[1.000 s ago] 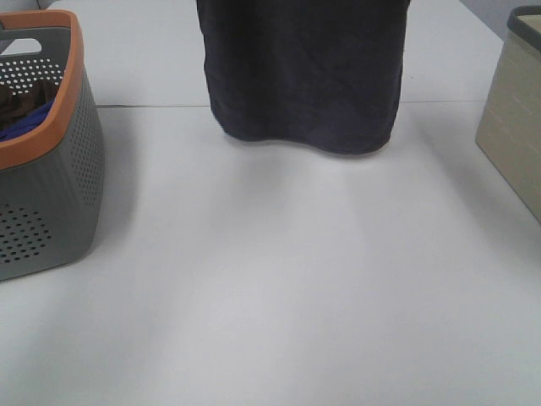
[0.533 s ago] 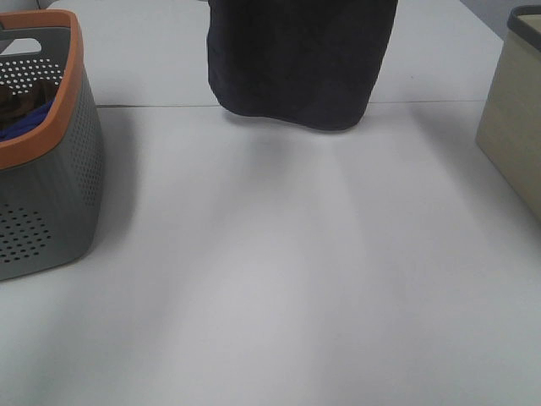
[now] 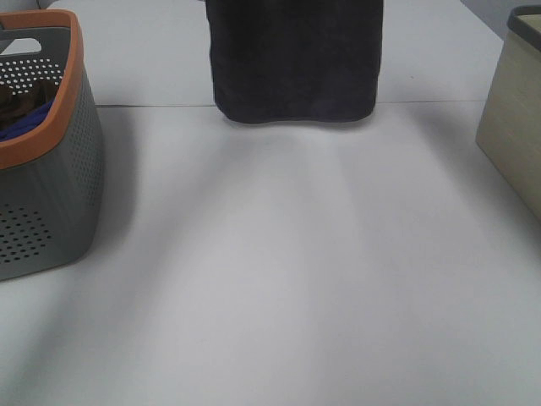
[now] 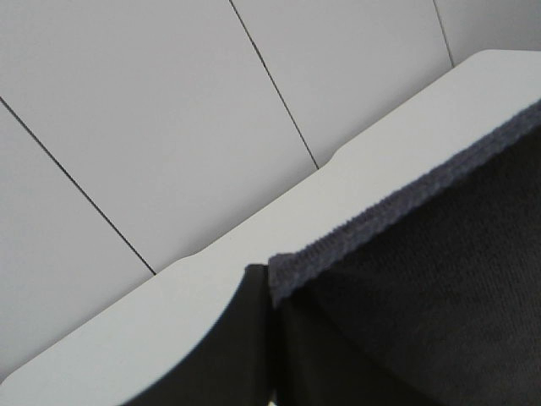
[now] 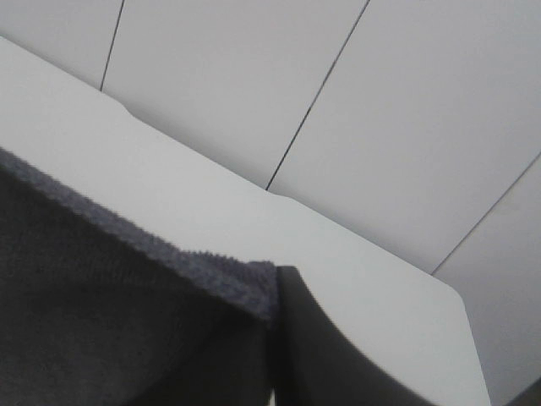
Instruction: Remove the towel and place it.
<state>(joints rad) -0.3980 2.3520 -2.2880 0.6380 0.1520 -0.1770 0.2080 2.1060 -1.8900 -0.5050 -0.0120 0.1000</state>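
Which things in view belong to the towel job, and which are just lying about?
In the job: towel, hanging; left tool and right tool, each pinching a top corner.
Lying about: orange-rimmed basket; blue cloth and brownish cloth inside it; beige box.

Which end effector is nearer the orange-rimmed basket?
Left. The left end effector pinches the towel corner on the basket side; the right end effector pinches the far corner, toward the beige box.
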